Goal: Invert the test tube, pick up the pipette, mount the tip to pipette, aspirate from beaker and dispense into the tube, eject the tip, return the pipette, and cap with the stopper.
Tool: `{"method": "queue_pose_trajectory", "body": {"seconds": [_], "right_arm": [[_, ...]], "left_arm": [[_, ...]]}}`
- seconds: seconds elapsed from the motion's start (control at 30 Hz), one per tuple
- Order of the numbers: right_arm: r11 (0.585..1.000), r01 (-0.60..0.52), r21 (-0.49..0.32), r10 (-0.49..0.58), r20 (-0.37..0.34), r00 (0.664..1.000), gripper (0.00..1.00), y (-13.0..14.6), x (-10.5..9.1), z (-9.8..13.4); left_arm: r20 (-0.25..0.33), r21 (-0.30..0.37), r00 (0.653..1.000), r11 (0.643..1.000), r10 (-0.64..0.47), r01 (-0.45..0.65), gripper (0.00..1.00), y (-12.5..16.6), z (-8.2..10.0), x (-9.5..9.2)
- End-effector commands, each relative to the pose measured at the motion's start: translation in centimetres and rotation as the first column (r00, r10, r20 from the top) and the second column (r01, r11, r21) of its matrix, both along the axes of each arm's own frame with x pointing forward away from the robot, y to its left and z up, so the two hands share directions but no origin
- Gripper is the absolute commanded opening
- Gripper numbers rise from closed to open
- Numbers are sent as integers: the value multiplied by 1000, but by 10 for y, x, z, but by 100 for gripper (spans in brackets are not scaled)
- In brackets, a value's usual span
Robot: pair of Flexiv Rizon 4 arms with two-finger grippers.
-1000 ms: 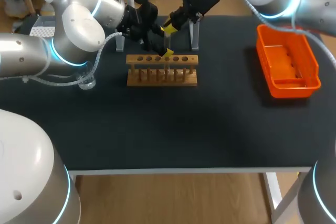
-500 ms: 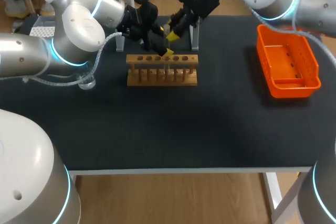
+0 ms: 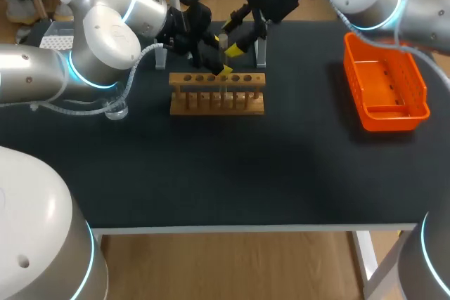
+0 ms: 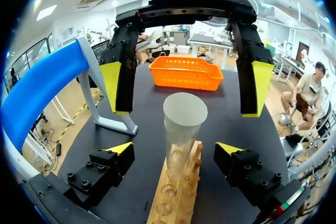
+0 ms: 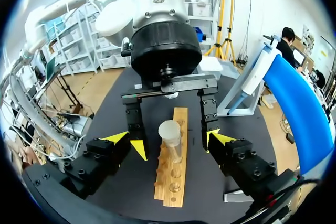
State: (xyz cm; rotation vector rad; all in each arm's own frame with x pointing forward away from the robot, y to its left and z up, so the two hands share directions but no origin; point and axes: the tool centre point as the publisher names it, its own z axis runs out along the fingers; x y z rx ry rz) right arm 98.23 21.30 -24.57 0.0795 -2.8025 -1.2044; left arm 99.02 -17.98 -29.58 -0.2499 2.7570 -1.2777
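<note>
**Desk:** Where are your two pincers?

**Me:** Both hang over the wooden rack (image 3: pixel 217 94), facing each other across the same spot. My left pincer (image 4: pixel 173 151) comes at the rack from one end. My right pincer (image 5: pixel 170 140) comes from the opposite end, so each wrist camera looks straight at the other arm's fingers.

**Desk:** And the tube?

**Me:** The test tube (image 4: pixel 184 124) stands upright in one of the rack's holes, directly between the left pincer's fingers (image 4: pixel 119 149). It rises above the rack's top bar and ends in a pale round disc. I cannot tell whether that end is open or closed.

**Desk:** Is either pincer gripping it?

**Me:** No. The left pincer is spread, with a clear gap on each side of the glass. The right pincer is spread just as wide. Seen from the left wrist, its yellow tips flank the tube from just ahead and touch nothing. From the right wrist, the tube also sits between my own two tips, apart from both.

**Desk:** Anything else close by?

**Me:** The pipette (image 5: pixel 251 85) hangs on a blue stand (image 5: pixel 299 108), ahead of the right pincer and off to its side. An orange basket (image 4: pixel 184 80) sits well ahead of the left pincer, beyond the right pincer's fingers.
</note>
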Motion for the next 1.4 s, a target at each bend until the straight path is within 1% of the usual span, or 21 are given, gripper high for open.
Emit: {"method": "queue_pose_trajectory", "body": {"seconds": [0.03, 0.3, 0.4, 0.57, 0.7, 0.9, 1.1, 1.27, 1.4], "right_arm": [[1000, 4, 8, -4, 3, 1000, 100, -4, -2, 1], [999, 15, 34, -16, 15, 1000, 100, -7, -1, 5], [997, 7, 81, -9, 24, 1000, 100, -8, -3, 7], [977, 6, 215, -10, 15, 1000, 100, -12, -7, 13], [951, 6, 308, -6, -1, 1000, 100, -16, -11, 16], [910, 8, 414, -4, -10, 1000, 100, -17, -12, 24], [879, -11, 476, 11, 3, 1000, 100, -17, -13, 30], [847, -24, 531, 35, -10, 999, 100, -14, -14, 34], [809, -23, 588, 48, -26, 999, 100, -11, -14, 39]], "left_arm": [[-4, 4, 1000, 1000, -1, 1, 100, 0, 1, 1], [-4, 4, 1000, 1000, -1, 1, 100, 0, 1, 1], [-4, 4, 1000, 1000, -1, 1, 100, 0, 1, 1], [-4, 4, 1000, 1000, -1, 1, 100, 0, 1, 1], [-4, 4, 1000, 1000, -1, 1, 100, 0, 1, 1], [-4, 4, 1000, 1000, -1, 1, 100, 0, 1, 1], [-4, 4, 1000, 1000, -1, 1, 100, 0, 1, 1], [-4, 4, 1000, 1000, -1, 1, 100, 0, 1, 1], [-4, 4, 1000, 1000, -1, 1, 100, 0, 1, 1]]}}
